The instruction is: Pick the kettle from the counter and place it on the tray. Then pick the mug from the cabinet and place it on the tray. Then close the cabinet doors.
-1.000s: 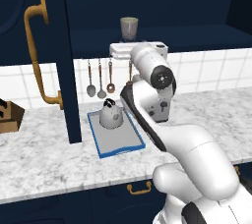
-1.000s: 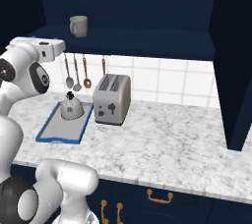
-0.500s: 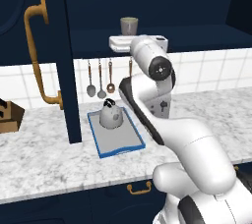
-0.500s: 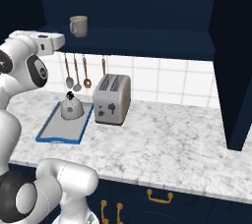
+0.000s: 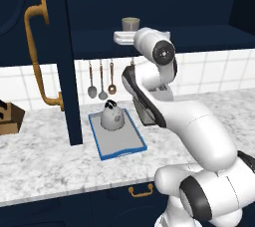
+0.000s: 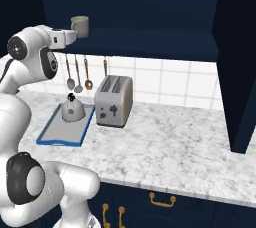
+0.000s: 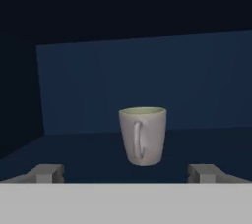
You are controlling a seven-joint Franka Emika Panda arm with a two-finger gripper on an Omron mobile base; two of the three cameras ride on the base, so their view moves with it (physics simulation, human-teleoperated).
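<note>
- The small round pale grey kettle [image 5: 111, 117] with a black knob on top sits on the flat grey tray with a thin blue rim [image 5: 127, 147].
- The tray lies flat on the white and grey speckled marble bench [image 6: 170, 147].
- The small pale grey-green mug [image 7: 142, 134] stands upright on the dark navy shelf [image 7: 93, 149] inside the dark navy wall cabinet [image 6: 150, 2].
- In the hand view, the mug's little side handle faces the camera.
- The robot's hand [image 7: 129, 173] is up at shelf height, right in front of the mug.
- The hand is wide open and grips nothing. The mug stands between the two finger tips [image 7: 47, 172] but farther back, not touching them.
- A boxy silver toaster [image 6: 114, 101] stands on the bench just beside the tray.
- Three long spoons [image 5: 101, 79] hang on the white tiled wall [image 6: 165, 84] behind the tray.
- A tall dark navy cabinet door [image 5: 64, 56] with a long curved brass-orange handle [image 5: 41, 56] stands open to the left of the tray.
- A brown wooden box [image 5: 10, 118] sits on the bench at the far left.
- Navy drawers with brass pulls [image 6: 162, 201] are under the bench.
</note>
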